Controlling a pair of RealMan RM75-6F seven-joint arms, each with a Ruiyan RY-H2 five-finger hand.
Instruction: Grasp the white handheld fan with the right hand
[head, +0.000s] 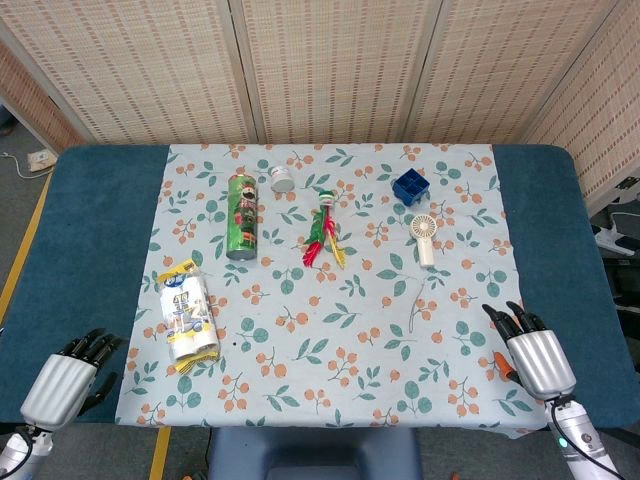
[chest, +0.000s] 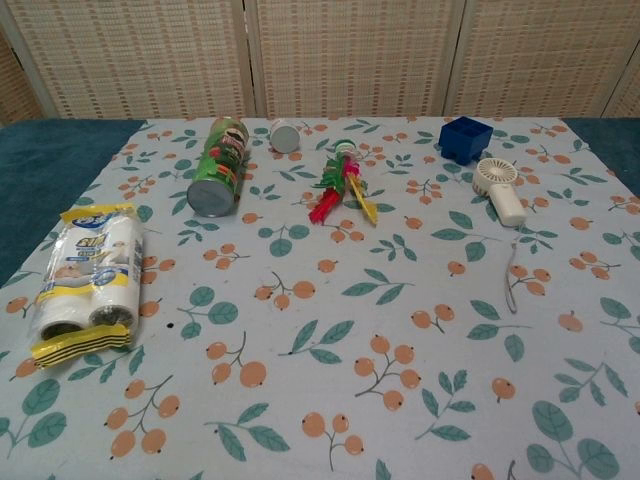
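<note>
The white handheld fan (head: 424, 236) (chest: 499, 187) lies flat on the floral cloth at the right, round head toward the back, handle toward me, a thin wrist cord (head: 416, 305) (chest: 513, 276) trailing from it. My right hand (head: 530, 350) rests near the table's front right corner, well short of the fan, fingers apart and holding nothing. My left hand (head: 68, 380) sits at the front left corner, also empty with fingers spread. Neither hand shows in the chest view.
A blue square cup (head: 410, 186) stands just behind the fan. A red, green and yellow toy (head: 322, 230), a green chip can (head: 240, 215) lying down, a small white jar (head: 281, 178) and a wrapped pack of rolls (head: 188, 312) lie further left.
</note>
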